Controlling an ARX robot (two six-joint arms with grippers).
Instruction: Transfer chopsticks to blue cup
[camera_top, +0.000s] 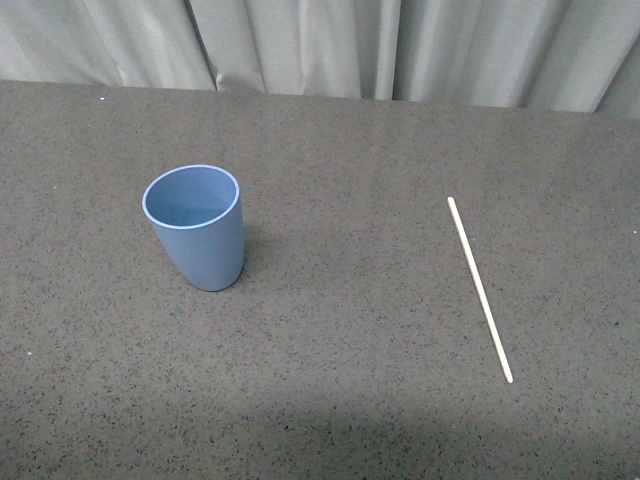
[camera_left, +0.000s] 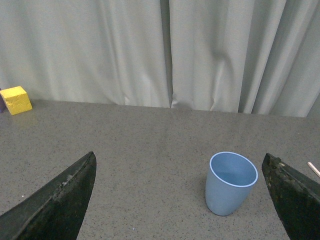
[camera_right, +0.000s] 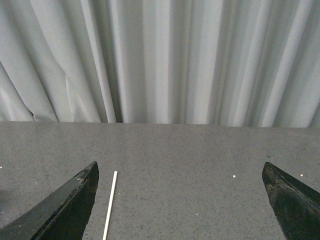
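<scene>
The blue cup stands upright and empty on the grey table, left of centre. The chopstick, a thin pale cream stick, lies flat on the table to the right, apart from the cup. Neither gripper shows in the front view. In the left wrist view the left gripper is open, and the cup stands ahead, close to one finger. The tip of the chopstick shows at the picture's edge. In the right wrist view the right gripper is open and empty, with the chopstick just inside one finger.
A grey curtain hangs along the table's far edge. A yellow block sits at the far edge of the table near the curtain, seen only in the left wrist view.
</scene>
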